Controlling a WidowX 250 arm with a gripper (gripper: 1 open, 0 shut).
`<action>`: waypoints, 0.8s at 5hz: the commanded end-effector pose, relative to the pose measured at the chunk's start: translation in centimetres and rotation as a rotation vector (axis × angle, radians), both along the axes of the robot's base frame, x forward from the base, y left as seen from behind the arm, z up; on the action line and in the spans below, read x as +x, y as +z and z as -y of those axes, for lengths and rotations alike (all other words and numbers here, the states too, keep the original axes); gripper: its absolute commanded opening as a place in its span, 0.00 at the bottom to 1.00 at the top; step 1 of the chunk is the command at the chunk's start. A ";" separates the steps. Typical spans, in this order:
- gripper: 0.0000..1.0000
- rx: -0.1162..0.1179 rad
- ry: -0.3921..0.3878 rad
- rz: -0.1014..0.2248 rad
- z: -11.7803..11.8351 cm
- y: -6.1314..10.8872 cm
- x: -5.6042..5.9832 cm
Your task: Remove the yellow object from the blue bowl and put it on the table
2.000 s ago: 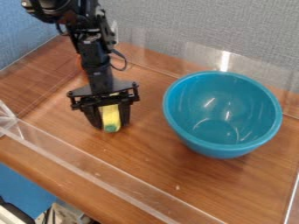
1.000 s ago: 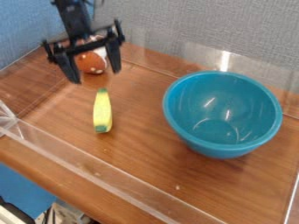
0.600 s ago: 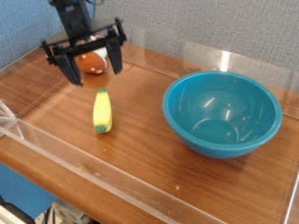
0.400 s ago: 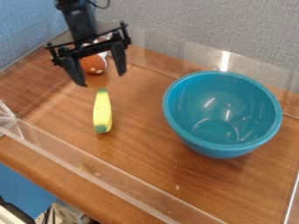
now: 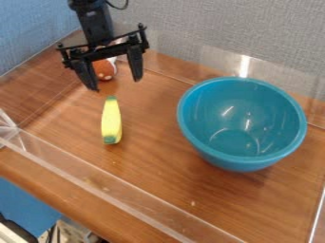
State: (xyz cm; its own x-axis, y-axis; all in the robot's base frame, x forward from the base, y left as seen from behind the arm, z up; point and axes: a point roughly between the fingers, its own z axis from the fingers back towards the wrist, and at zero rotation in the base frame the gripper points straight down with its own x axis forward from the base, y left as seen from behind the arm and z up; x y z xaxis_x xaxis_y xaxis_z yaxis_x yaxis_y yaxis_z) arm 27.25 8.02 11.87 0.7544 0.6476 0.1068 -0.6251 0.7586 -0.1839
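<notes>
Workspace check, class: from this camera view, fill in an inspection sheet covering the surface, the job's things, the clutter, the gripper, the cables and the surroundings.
Surface: brown wood-grain table, edged by low clear walls.
Job's things: the yellow object lies flat on the table, left of the blue bowl and apart from it, greenish tip toward the camera. The bowl stands upright with nothing seen inside.
Clutter: a round orange-brown object at the back, partly hidden behind the gripper.
Gripper: the gripper hangs above the back of the table, pointing down, jaws wide open, holding nothing.
Cables: a thin dark cable runs along the arm above the gripper.
Surroundings: grey-blue textured wall behind; blue floor below the table's front edge.
</notes>
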 end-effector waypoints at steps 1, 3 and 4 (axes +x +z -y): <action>1.00 0.044 0.012 0.050 0.6 1.4 1.4; 1.00 0.063 0.091 0.044 -0.2 0.8 1.8; 1.00 0.067 0.132 0.033 -1.3 0.3 1.3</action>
